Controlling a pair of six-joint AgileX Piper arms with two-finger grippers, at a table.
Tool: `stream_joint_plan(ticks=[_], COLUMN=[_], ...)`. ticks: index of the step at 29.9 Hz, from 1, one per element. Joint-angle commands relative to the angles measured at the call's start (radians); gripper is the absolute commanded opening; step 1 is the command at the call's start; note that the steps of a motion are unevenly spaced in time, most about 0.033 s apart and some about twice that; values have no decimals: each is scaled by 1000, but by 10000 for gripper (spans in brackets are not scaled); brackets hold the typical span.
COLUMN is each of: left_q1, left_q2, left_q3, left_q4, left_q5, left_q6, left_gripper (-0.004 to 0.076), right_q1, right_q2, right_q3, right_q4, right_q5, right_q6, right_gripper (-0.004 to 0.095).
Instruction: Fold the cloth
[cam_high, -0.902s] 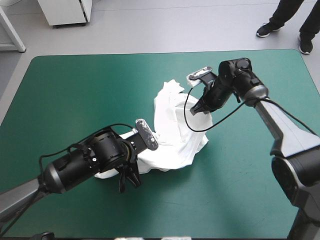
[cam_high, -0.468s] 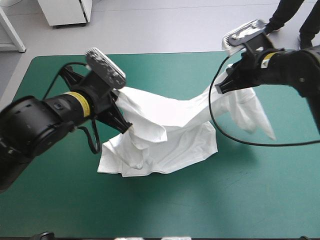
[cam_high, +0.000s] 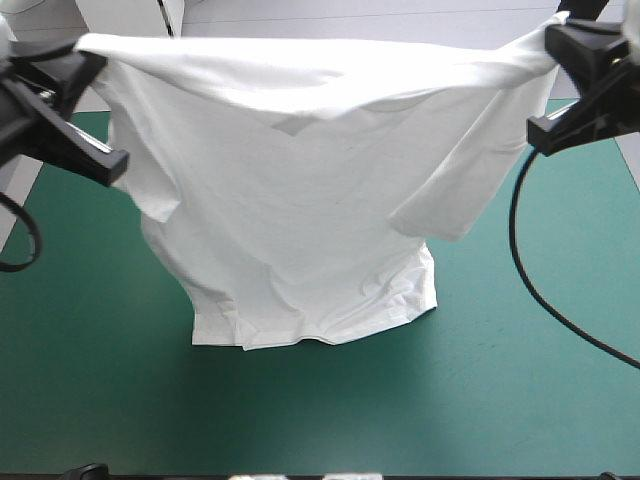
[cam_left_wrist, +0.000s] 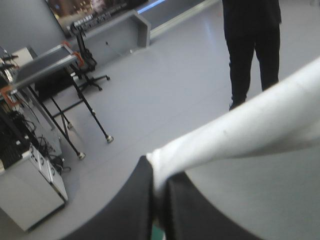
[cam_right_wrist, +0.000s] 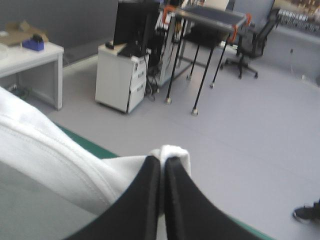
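Observation:
The white T-shirt hangs stretched wide between my two raised grippers, its hem resting crumpled on the teal-green table. One sleeve dangles on the right side. My left gripper holds the left upper corner. In the left wrist view its black fingers are shut on the T-shirt, the cloth running away as a taut band. My right gripper holds the right upper corner. Its fingers pinch a small fold of the T-shirt at their tips.
The right arm's black cable hangs in a loop above the table on the right. Teal-green cover shows on all sides of the shirt's hem, with wide room at the front and both sides.
Both grippers have risen and moved far apart, lifting the T-shirt from a half-raised drape into a wide hanging sheet. Only its hem still touches the table.

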Motion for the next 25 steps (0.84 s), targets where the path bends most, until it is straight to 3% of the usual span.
stream_joint_plan(ticks=[1, 9, 13, 25], left_q1=[-2, -2, -2, -2], left_q2=[-2, 6, 6, 127], left_q3=[-106, -203, -212, -212], left_q4=[-17, -207, -216, 91], left_q5=[24, 30, 28, 19], left_q6=[42, 49, 49, -16], left_gripper=[-9, -9, -9, -9], right_q1=[-3, -1, -1, -1], right_q2=[-35, -104, -130, -8], right_q3=[-81, -101, -101, 31], right_q4=[31, 162, 165, 5], right_q5=[-107, -160, -179, -192], right_q6=[-11, -68, -70, -56], right_gripper=[-13, -13, -13, -13])
